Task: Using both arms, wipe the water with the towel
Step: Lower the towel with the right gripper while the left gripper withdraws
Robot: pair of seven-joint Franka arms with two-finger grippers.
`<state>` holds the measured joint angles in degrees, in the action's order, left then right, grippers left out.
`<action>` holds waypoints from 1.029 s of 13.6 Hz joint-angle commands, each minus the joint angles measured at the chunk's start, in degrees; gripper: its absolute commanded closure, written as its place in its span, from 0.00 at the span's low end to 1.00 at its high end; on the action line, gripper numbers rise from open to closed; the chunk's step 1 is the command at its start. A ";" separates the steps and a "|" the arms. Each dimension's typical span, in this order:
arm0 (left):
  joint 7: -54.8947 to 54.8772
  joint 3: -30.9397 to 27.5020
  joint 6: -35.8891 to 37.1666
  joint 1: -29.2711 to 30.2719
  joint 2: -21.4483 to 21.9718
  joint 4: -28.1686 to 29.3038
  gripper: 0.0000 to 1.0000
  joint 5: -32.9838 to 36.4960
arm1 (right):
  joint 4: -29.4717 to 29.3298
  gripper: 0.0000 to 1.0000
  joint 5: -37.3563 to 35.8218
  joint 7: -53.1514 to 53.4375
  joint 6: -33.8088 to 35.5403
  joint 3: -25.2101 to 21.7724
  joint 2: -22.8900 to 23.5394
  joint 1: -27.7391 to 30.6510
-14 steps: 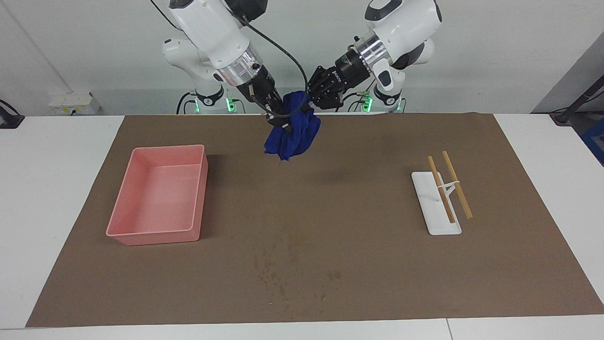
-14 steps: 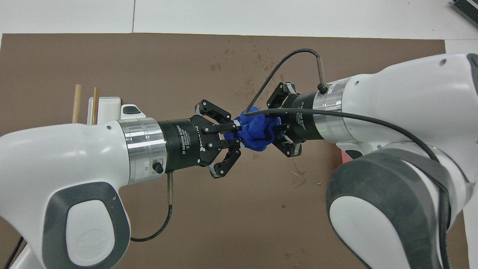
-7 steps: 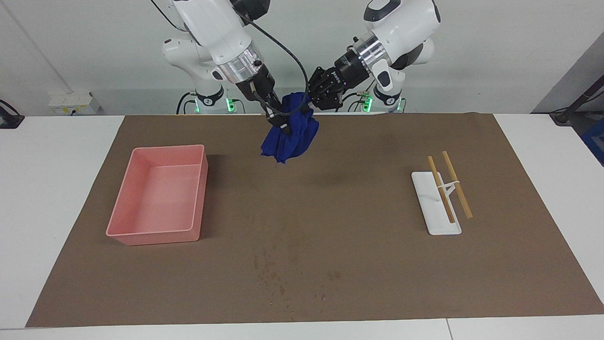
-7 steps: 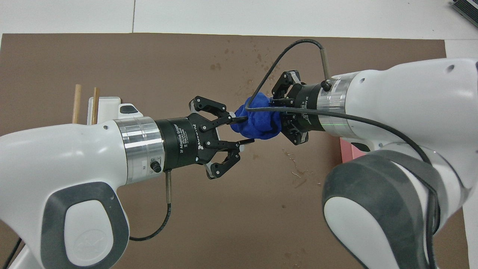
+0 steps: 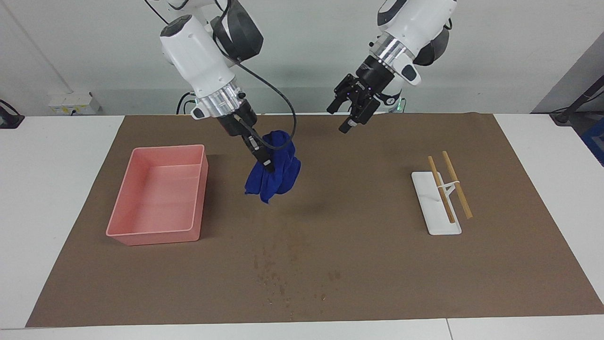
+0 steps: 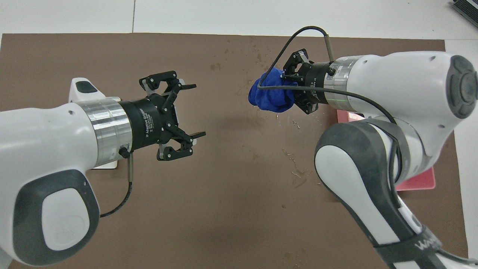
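The royal-blue towel hangs bunched from my right gripper, which is shut on its upper folds and holds it in the air over the brown mat, beside the pink tray. It also shows in the overhead view, with the right gripper at its edge. My left gripper is open and empty, up over the middle of the mat, well apart from the towel; its spread fingers show in the overhead view. Water drops speckle the mat toward the table's front edge.
A pink tray stands on the brown mat toward the right arm's end. A white rest with two chopsticks lies toward the left arm's end. More drops lie near the middle.
My left gripper has opened, let go of the towel and drawn back toward its own end. My right gripper has carried the towel lower and toward the pink tray.
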<state>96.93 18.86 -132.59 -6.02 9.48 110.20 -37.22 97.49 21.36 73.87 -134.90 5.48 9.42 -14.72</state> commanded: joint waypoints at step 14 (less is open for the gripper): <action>-64.74 -0.49 25.71 13.93 -1.75 -8.33 0.00 25.88 | -11.56 1.00 -1.06 -33.26 -29.00 0.32 30.84 -0.30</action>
<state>36.82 18.14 -109.50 7.38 8.81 103.81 -13.69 83.62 21.18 43.10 -161.25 5.48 40.31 -15.02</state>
